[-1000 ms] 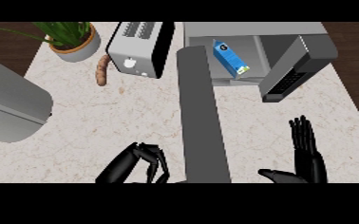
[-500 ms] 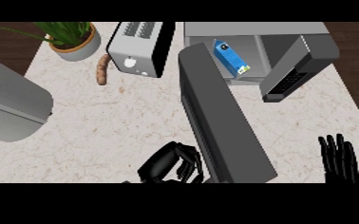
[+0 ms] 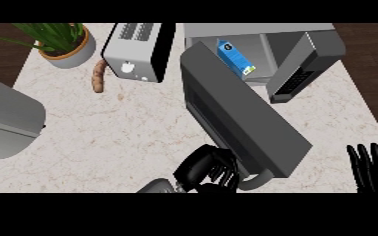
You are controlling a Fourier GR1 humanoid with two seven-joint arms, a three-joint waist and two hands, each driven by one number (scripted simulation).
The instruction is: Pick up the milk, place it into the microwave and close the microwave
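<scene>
The blue milk carton point(image 3: 238, 57) lies inside the open microwave point(image 3: 295, 45) at the back right. The microwave's grey door point(image 3: 244, 115) stands partly swung, slanting from the cavity's left side down toward the lower right. My left hand point(image 3: 210, 167) sits with curled fingers against the door's outer face near its free end, beside the handle point(image 3: 256, 182). At the lower right edge my right hand point(image 3: 363, 165) rests with straight fingers pointing up, apart from the door.
A white toaster point(image 3: 136, 52) stands left of the microwave. A sausage point(image 3: 98, 76) lies beside it, and a potted plant point(image 3: 63, 42) fills the back left corner. A grey rounded object point(image 3: 15, 122) juts in at the left edge.
The door has swung from edge-on toward the microwave. My left hand moved right along with it. My right hand sank to the lower right edge.
</scene>
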